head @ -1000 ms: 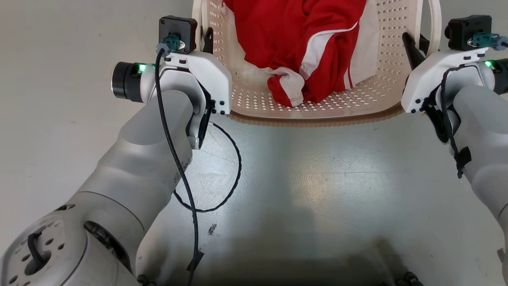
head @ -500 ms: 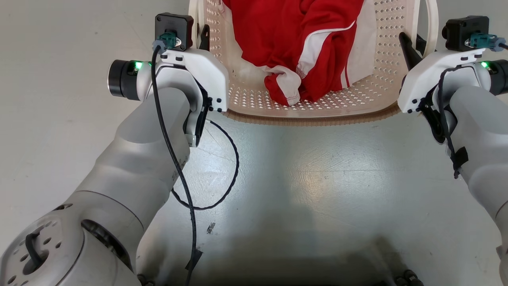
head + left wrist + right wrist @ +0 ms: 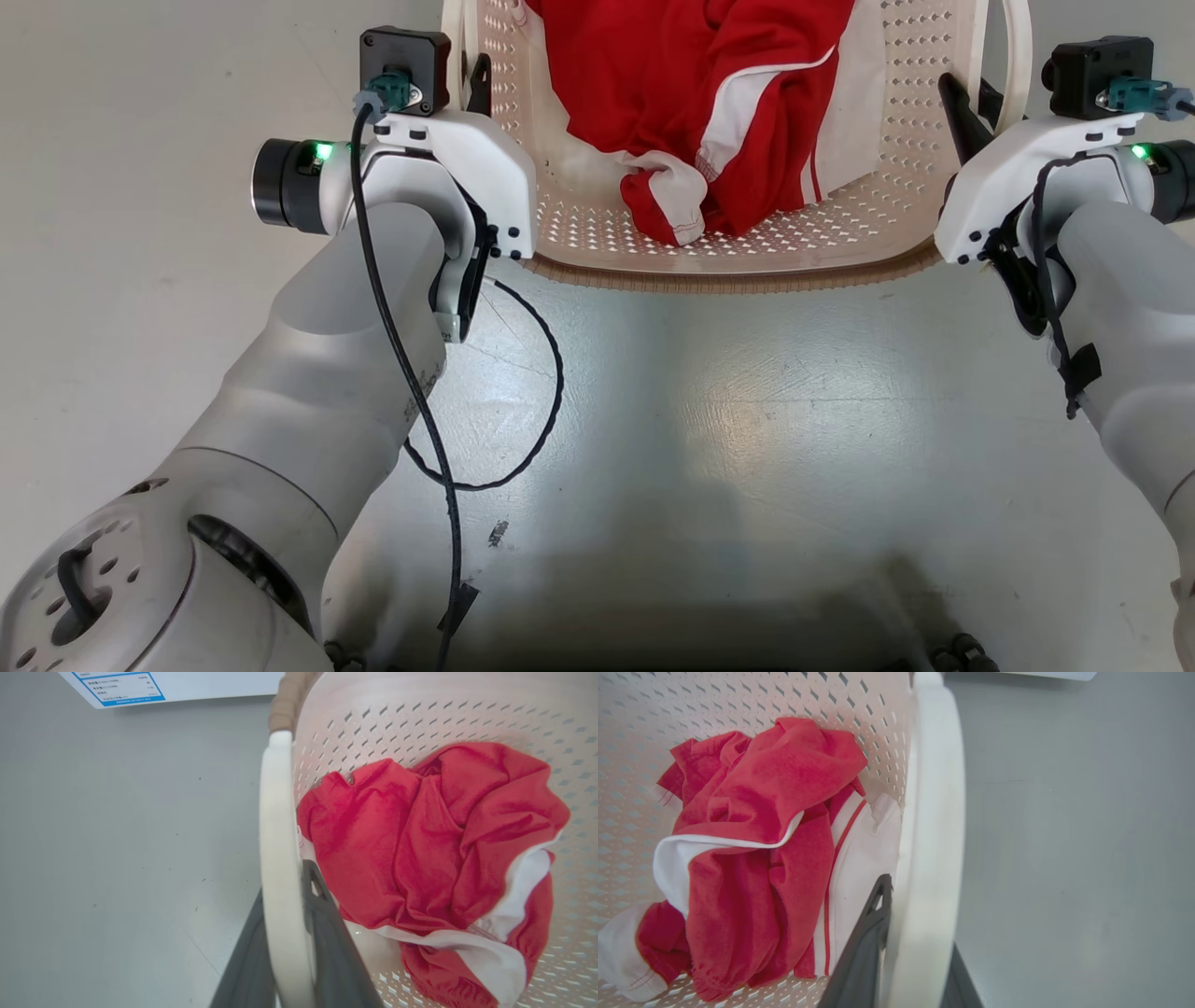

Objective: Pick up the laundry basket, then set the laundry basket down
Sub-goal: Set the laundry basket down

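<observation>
Between the left gripper (image 3: 285, 886) and the right gripper (image 3: 920, 919), each pinching nearly shut on a white side handle (image 3: 275, 812), the laundry basket (image 3: 728, 266) is being held, likely needing both sides moving level and together.

Floor (image 3: 747, 420) before laundry basket (image 3: 728, 280): bare, open passage. Floor outside both side handles: bare. Red garment (image 3: 672, 84) heaps basket middle; gaps along perforated walls. Black cable (image 3: 557, 373) loops off basket's left front corner. White labelled panel (image 3: 187, 683) bounds floor beyond.
</observation>
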You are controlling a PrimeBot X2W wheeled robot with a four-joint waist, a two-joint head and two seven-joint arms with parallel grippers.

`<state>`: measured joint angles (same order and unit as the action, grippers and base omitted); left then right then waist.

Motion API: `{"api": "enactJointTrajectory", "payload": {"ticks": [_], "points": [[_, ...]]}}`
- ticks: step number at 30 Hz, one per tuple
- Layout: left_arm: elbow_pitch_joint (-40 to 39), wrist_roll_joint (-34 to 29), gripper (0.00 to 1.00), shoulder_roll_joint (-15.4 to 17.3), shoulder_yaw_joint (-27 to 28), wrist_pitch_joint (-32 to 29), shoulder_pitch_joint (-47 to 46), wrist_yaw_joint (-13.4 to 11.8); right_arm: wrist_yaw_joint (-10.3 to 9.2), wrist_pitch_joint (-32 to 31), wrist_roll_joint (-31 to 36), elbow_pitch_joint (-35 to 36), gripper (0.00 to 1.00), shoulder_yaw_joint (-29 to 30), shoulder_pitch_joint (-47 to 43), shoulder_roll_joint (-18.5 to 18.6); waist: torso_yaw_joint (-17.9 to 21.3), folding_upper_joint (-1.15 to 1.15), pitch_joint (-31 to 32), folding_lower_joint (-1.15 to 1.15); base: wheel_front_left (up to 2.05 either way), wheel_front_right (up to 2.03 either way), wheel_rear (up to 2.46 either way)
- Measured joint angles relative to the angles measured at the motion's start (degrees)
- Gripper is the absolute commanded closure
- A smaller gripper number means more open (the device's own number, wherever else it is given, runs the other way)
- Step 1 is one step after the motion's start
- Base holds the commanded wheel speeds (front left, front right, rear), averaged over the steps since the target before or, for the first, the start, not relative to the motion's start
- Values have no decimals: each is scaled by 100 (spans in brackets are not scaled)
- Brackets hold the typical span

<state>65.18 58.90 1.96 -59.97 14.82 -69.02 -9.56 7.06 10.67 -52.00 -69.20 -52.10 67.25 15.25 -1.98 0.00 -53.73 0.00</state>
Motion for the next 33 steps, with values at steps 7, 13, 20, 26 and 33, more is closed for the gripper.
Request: {"api": "enactJointTrajectory", "payload": {"ticks": [7, 13, 20, 26, 33], "points": [[2, -58, 100, -3, 38, -1, 0, 4, 0, 1, -8, -7, 100, -22, 1, -3, 0, 0, -14, 0, 0, 0, 0], [3, -90, 100, -4, 44, -1, 1, 8, 0, 1, -53, -9, 100, -46, 2, -3, 3, 0, -19, 0, 0, 0, 0], [10, -87, 100, -3, 24, -1, 1, 8, 0, 1, -99, -12, 100, -90, 3, -3, 7, 0, -24, 0, 0, 0, 0], [96, 36, 0, -10, -30, -23, 3, -9, 7, 64, -108, -104, 0, -80, 40, -23, -2, 0, -34, 0, 0, 0, 0], [137, 180, 0, -10, -123, -26, 7, -62, 7, 145, -108, -171, 0, -76, 118, -109, 4, 0, 36, 0, 0, 0, 0]]}}
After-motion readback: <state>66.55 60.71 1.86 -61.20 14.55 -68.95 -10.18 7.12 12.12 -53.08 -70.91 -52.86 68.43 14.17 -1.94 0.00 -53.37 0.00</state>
